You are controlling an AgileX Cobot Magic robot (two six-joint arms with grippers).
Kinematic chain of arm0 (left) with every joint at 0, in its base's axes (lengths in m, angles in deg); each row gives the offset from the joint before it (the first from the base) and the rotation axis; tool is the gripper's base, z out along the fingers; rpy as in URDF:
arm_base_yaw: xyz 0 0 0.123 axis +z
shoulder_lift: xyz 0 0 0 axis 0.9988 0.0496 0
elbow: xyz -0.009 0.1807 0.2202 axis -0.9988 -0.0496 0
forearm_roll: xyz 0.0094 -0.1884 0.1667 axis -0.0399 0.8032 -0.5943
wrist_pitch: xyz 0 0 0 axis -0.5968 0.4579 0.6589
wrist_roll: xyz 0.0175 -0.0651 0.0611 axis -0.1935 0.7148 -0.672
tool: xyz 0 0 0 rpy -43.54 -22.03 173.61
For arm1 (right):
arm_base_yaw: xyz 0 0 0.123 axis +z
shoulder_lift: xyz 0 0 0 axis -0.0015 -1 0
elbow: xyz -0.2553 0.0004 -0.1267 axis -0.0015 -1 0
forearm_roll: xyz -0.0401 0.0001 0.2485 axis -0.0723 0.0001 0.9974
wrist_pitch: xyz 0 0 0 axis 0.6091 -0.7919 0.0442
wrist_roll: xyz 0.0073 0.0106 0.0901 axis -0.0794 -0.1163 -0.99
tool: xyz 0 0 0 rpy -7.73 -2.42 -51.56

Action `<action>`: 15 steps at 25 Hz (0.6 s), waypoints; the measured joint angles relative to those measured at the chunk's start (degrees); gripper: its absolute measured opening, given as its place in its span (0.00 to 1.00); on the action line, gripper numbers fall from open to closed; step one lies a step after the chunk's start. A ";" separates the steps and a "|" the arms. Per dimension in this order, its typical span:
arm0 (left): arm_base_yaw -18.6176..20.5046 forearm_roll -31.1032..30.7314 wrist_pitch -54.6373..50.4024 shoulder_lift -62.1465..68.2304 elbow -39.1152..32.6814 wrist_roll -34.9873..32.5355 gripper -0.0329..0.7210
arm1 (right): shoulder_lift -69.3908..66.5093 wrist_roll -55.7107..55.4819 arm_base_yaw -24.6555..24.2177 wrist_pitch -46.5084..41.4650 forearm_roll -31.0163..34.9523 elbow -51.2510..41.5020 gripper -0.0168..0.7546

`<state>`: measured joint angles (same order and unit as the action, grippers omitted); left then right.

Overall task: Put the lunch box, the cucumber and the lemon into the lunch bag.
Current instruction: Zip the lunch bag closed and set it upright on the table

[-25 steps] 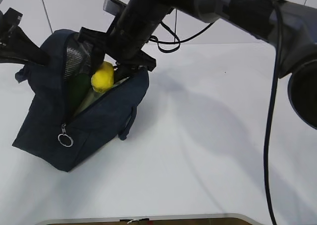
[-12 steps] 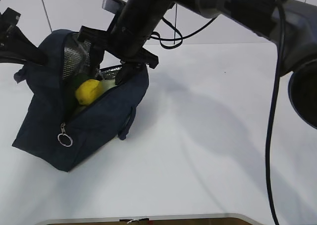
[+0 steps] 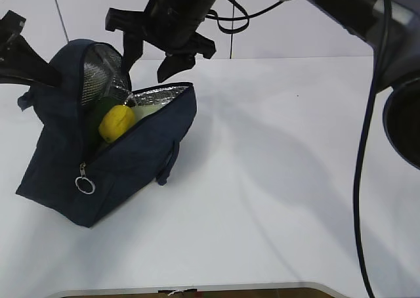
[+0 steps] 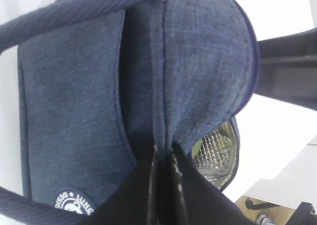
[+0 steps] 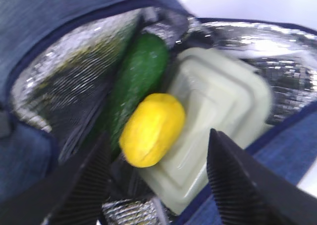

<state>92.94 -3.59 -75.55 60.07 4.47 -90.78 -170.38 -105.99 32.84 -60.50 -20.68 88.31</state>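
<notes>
The dark navy lunch bag stands at the left of the table with its top open and its silver lining showing. Inside it lie the yellow lemon, the dark green cucumber and the pale green lid of the lunch box. My right gripper is open and empty, just above the opening. The right wrist view looks down on the lemon, which rests between the cucumber and the lunch box. My left gripper is shut on a fold of the lunch bag's fabric and holds it open.
The white table stretches to the right of the bag. The bag's zipper ring pull hangs at its front corner. A round white logo shows on the bag's side. A handle loop hangs on the bag's right side.
The lemon has left my right gripper and dropped into the bag beside the cucumber. The right gripper has risen, open. The left gripper has not moved.
</notes>
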 joint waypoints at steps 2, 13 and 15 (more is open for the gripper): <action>0.00 0.00 0.00 0.00 0.00 0.00 0.02 | 0.00 2.52 0.00 -0.07 1.85 0.00 0.66; 0.00 0.00 0.00 0.00 0.00 0.00 0.02 | 5.24 9.87 0.10 -0.21 1.70 -3.69 0.66; 0.00 0.00 0.00 0.00 0.00 0.00 0.02 | 8.53 10.91 0.10 -0.21 -0.30 -7.24 0.66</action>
<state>92.94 -3.59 -75.55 60.07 4.47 -90.78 -161.85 -95.08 32.94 -60.71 -20.99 81.07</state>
